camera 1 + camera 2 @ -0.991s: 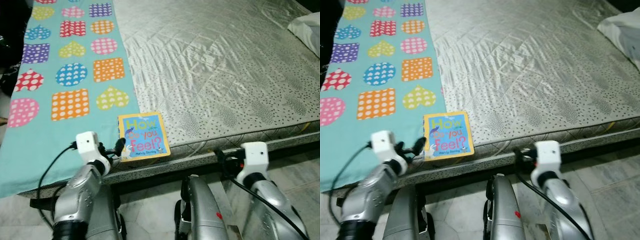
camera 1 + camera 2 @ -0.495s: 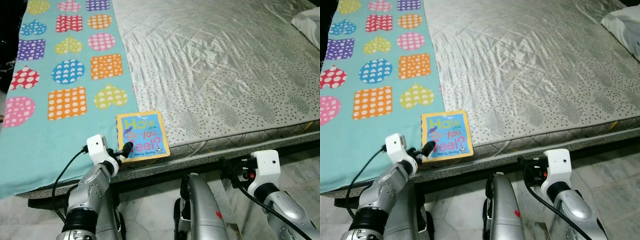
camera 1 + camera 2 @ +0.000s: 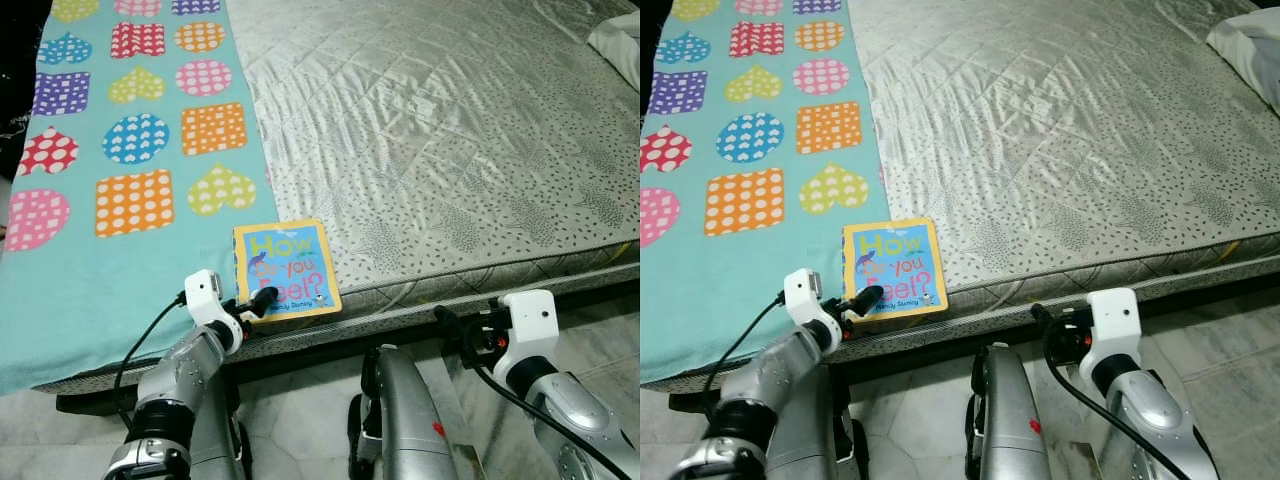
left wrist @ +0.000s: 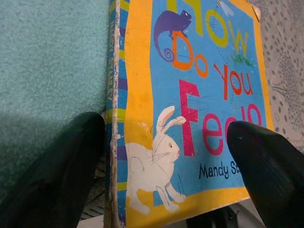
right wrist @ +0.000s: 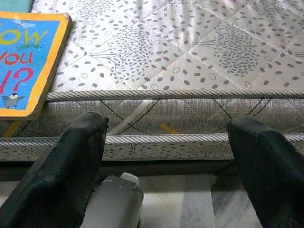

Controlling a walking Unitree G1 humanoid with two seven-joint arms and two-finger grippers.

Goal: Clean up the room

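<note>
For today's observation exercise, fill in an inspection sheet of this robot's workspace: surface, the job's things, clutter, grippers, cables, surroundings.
Surface: mattress with a quilted silver cover; a teal blanket with dotted hearts and squares lies over its left part.
Job's things: picture book lying flat, cover up, at the near edge of the mattress, partly on the blanket.
Clutter: white cloth at the far right corner.
Grippers: left gripper open, one finger at the book's spine side, the other over its cover; right gripper open, facing the mattress side, holding nothing.
Cables: a black cable loops from the left wrist; another runs along the right arm.
Surroundings: pale tiled floor below the bed.
</note>
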